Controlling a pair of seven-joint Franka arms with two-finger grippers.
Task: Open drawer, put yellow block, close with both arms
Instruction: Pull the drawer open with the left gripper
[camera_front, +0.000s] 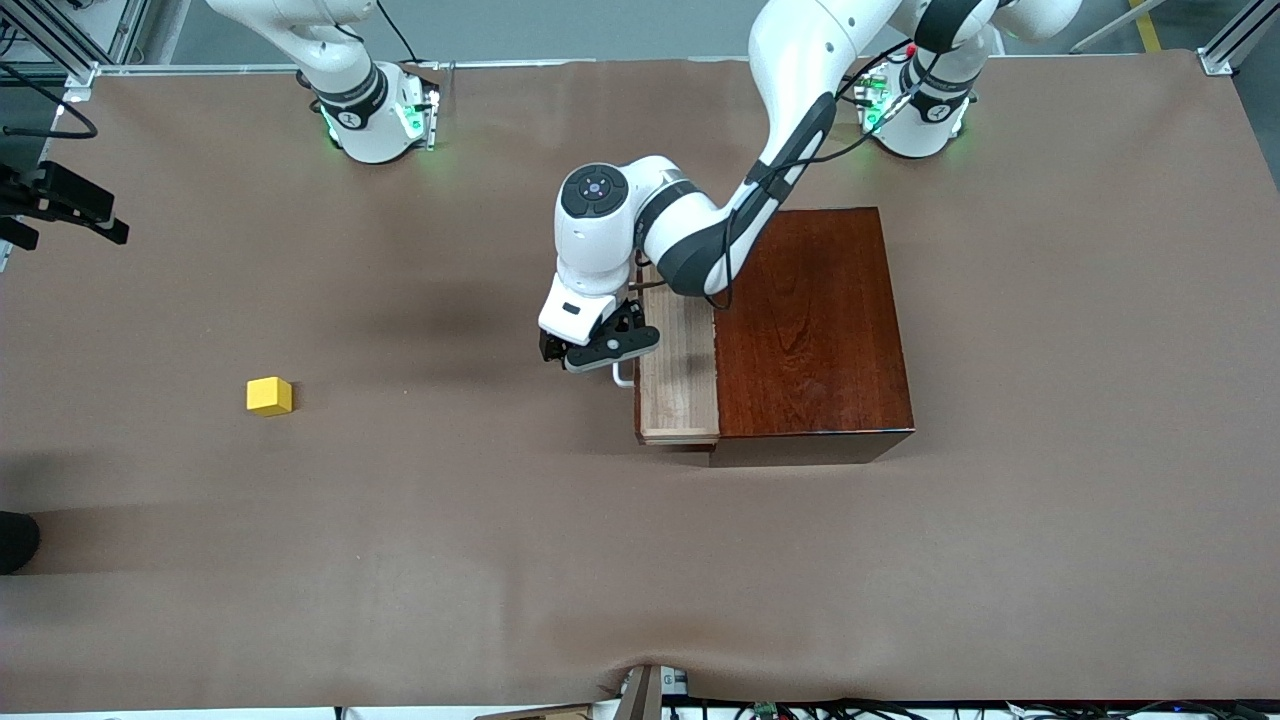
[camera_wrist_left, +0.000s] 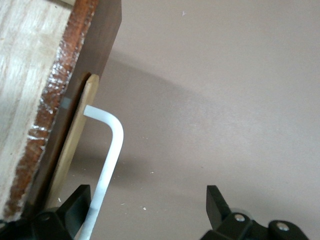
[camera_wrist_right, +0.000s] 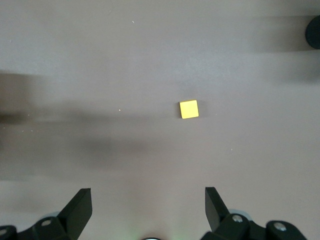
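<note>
The dark mahogany box (camera_front: 812, 330) stands toward the left arm's end of the table. Its drawer (camera_front: 680, 365) is pulled partly out, showing the light wood lining. My left gripper (camera_front: 600, 350) is open at the white U-shaped handle (camera_front: 622, 378). In the left wrist view the handle (camera_wrist_left: 112, 150) runs between the fingers, close by one finger (camera_wrist_left: 75, 205), next to the drawer front (camera_wrist_left: 75, 115). The yellow block (camera_front: 269, 396) lies on the table toward the right arm's end. My right gripper (camera_wrist_right: 148, 210) is open and empty high over the table, with the block (camera_wrist_right: 189, 109) far below it.
The brown table cover (camera_front: 640, 560) stretches wide between the block and the box. A dark object (camera_front: 15, 540) sits at the table edge at the right arm's end. The right arm's base (camera_front: 372, 115) stands at the robots' edge.
</note>
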